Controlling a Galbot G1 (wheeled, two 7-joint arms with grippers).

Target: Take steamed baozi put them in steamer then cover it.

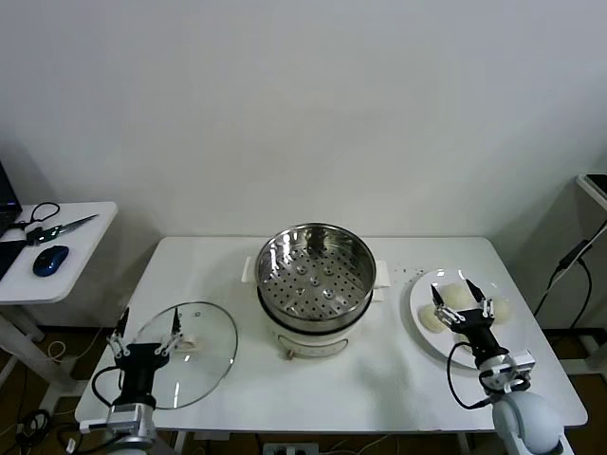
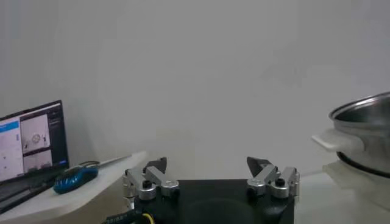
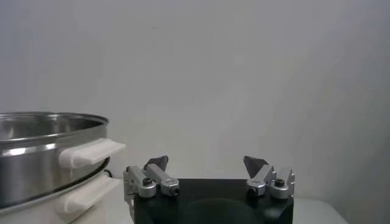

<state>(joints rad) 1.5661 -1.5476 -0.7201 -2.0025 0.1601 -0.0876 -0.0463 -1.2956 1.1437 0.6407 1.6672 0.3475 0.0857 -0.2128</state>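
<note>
The steamer [image 1: 316, 275], a shiny steel pot with a perforated tray on a white base, stands uncovered and empty at the table's middle. It also shows in the left wrist view [image 2: 364, 125] and in the right wrist view [image 3: 42, 149]. Cream-white baozi [image 1: 454, 295] lie on a white plate [image 1: 432, 343] at the right. My right gripper [image 1: 462, 306] is open and empty high above the baozi; in its wrist view [image 3: 206, 163] nothing is between the fingers. My left gripper [image 1: 147, 345] is open and empty over the glass lid [image 1: 204, 365] lying flat at the left; the lid does not show in the left wrist view.
A white side table [image 1: 85, 275] stands at the far left with a blue mouse [image 1: 50, 259] and scissors [image 1: 59, 227]. A laptop [image 2: 30, 143] shows in the left wrist view. A white wall is behind the table. A cable hangs at the far right.
</note>
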